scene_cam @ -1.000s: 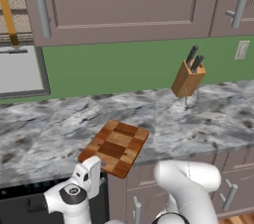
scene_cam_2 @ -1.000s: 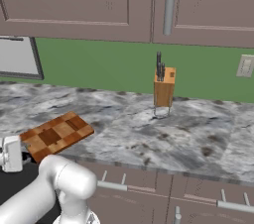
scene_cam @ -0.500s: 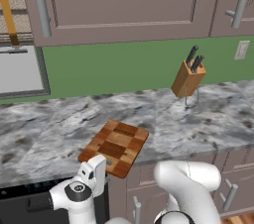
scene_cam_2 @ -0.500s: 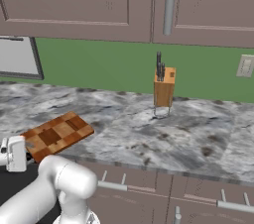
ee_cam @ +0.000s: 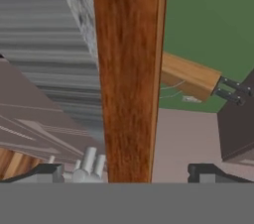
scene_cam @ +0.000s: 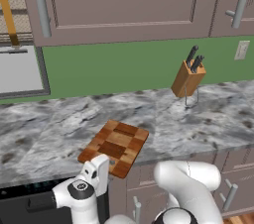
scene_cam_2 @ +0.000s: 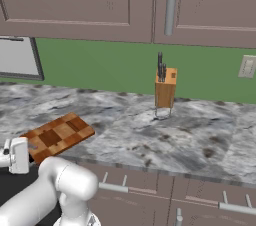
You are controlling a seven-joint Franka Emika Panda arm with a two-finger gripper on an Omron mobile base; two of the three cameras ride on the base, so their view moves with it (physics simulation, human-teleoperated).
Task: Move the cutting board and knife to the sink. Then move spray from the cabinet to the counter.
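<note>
**Lining up on the near edge of the cutting board**

We have the hand [scene_cam: 99, 166] at the front lip of the bench [scene_cam: 208, 119], turned on its side and facing the near short edge of the cutting board [scene_cam: 115, 146]. The board lies flat on the marbled top, slightly skewed, with that near end overhanging the front lip a little. In the hand view the board's edge [ee_cam: 130, 79] runs as a brown band straight up the middle, between the two fingertips [ee_cam: 47, 172], which stand wide apart with nothing between them gripped yet.

To do this step well, we judge that we should push forward until the board's edge sits deep between the fingers, not just at the tips, since a flat wooden board held by one end will want to droop and twist. We would keep the band centred in the hand view while advancing, then close firmly and lift a little before swinging away, so the far end clears the bench.

The knife block [scene_cam: 188, 79] stands well apart, back by the green wall, and is no obstacle here. We cannot see the sink from this position.
</note>
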